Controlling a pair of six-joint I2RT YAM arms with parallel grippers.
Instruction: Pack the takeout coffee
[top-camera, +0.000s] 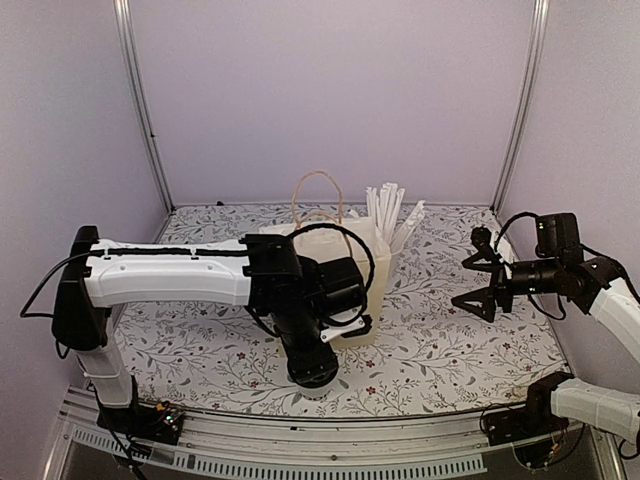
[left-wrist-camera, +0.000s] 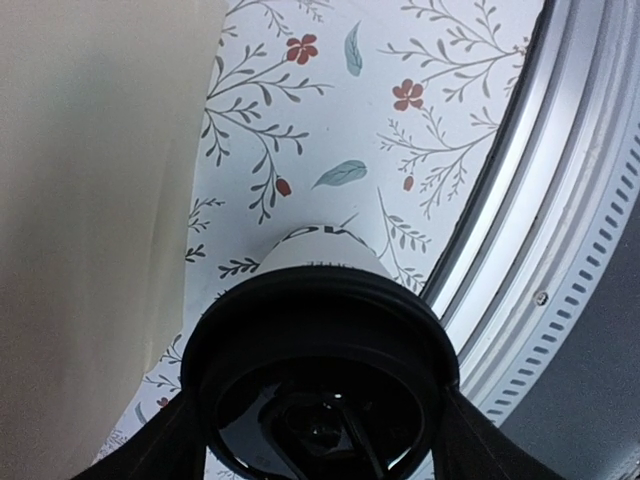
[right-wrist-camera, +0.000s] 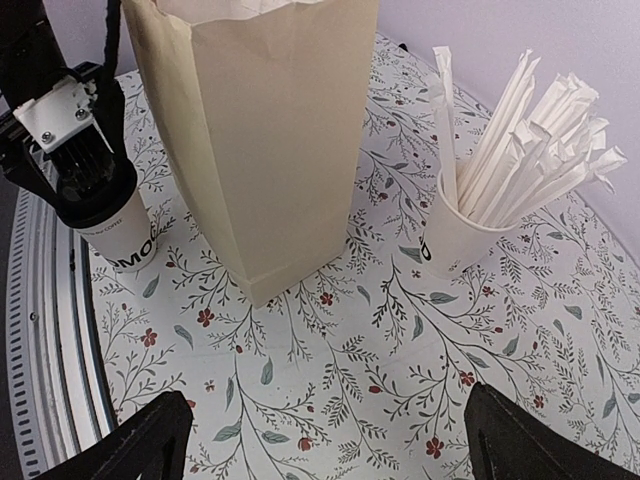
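The takeout coffee (right-wrist-camera: 122, 243), a white paper cup with dark lettering and a black lid (left-wrist-camera: 320, 330), stands on the flowered table close to the near rail, in front of the paper bag (right-wrist-camera: 260, 130). My left gripper (right-wrist-camera: 85, 185) comes down on it from above. Its two black fingers (left-wrist-camera: 170, 445) press against opposite sides of the lid's rim. The cup's base rests on the table. In the top view the left arm hides part of the cup. My right gripper (top-camera: 482, 280) hangs open above the table's right side with nothing between its fingers (right-wrist-camera: 140, 440).
The tall beige paper bag (top-camera: 330, 240) with twine handles stands open at mid-table, right behind the cup. A white cup full of wrapped straws (right-wrist-camera: 465, 235) stands to the bag's right. The metal rail (left-wrist-camera: 560, 260) borders the near edge.
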